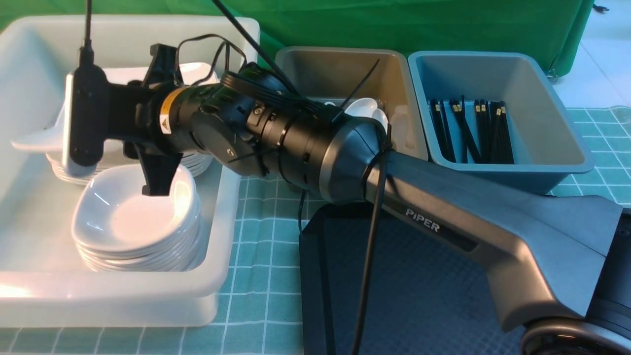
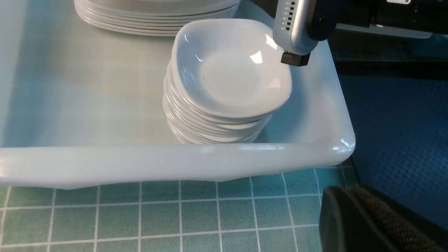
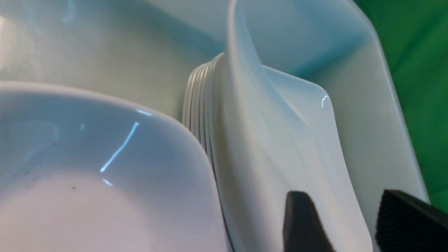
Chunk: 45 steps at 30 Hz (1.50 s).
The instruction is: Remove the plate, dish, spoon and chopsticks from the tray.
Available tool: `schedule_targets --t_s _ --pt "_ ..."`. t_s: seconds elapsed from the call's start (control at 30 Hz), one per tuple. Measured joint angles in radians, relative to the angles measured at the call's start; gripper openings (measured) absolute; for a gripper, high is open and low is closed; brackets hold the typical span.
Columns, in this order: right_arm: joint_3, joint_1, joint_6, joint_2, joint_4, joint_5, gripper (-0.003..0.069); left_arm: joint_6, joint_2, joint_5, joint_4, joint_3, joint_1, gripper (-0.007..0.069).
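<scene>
the white bin (image 1: 29, 276) at the desk's left edge holds a stack of small dishes (image 1: 138, 222) and a stack of plates with the plate (image 1: 39, 140) on top, tilted; the right gripper (image 3: 353, 224) reaches over it, its fingers (image 3: 301, 224) spread on either side of the plate's rim. the grey-brown tub (image 1: 315, 74) holds the spoon (image 1: 365, 108), the blue-grey tub (image 1: 557, 143) holds the chopsticks (image 1: 473, 130), and the black tray (image 1: 434, 296) lies at the near edge. the left gripper (image 2: 364, 224) hangs near the bin's corner, fingers pressed together.
</scene>
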Motion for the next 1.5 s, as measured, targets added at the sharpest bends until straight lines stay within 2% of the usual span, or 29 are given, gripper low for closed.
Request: schedule_targets --t_s 0.07,0.2,0.43,0.5,0.53,0.57,0.63,0.7,0.83,0.9,1.07,1.13,1.23,1.4,1.5 --pt "0.000 0.000 0.009 0.000 -0.002 0.000 0.0441 0.002 0.000 0.000 0.000 0.000 0.000 0.0008" --pt "0.000 -0.009 0.085 0.000 -0.003 -0.010 0.0504 0.004 0.000 0.000 0.005 0.000 0.000 0.0008" --pt "-0.001 -0.045 0.188 -0.005 -0.011 -0.006 0.0514 0.005 0.000 0.000 0.007 0.000 0.000 0.0008" --pt "-0.006 -0.046 0.263 -0.029 -0.014 0.035 0.0514 0.001 0.003 0.000 0.007 0.000 0.000 0.0008" --pt "-0.006 -0.046 0.263 -0.032 -0.014 0.042 0.0514 0.000 0.004 0.000 0.007 0.000 0.000 0.0008" --pt "-0.016 -0.048 0.345 -0.065 -0.014 0.100 0.0512 -0.001 0.012 0.000 0.007 0.000 0.000 0.0008" --pt "-0.030 -0.054 0.426 -0.109 -0.014 0.177 0.0491 -0.001 0.023 0.000 0.007 0.000 0.000 0.0008" --pt "-0.052 -0.072 0.505 -0.176 -0.017 0.302 0.0412 -0.001 0.050 0.000 0.007 0.000 0.000 0.0008" --pt "-0.070 -0.158 0.592 -0.338 -0.019 0.547 0.0131 0.024 0.100 0.000 0.000 0.000 0.000 0.0008" --pt "-0.071 -0.195 0.652 -0.387 -0.020 0.620 0.0064 0.046 0.113 -0.010 -0.022 0.000 0.000 0.0008" --pt "-0.061 -0.345 0.778 -0.559 -0.024 0.782 0.0024 0.174 0.134 -0.093 -0.127 0.000 0.000 0.0008" --pt "-0.026 -0.401 0.791 -0.652 -0.029 0.788 0.0022 0.223 0.134 -0.125 -0.169 0.000 0.000 0.0008" --pt "0.056 -0.435 0.807 -0.767 -0.038 0.759 0.0022 0.263 0.134 -0.134 -0.202 0.000 0.000 0.0008" --pt "0.375 -0.448 0.881 -1.092 -0.063 0.533 0.0022 0.331 0.134 -0.141 -0.261 0.000 0.000 0.0008" --pt "0.658 -0.448 0.942 -1.315 -0.079 0.324 0.0022 0.347 0.134 -0.142 -0.269 0.000 0.000 0.0008"
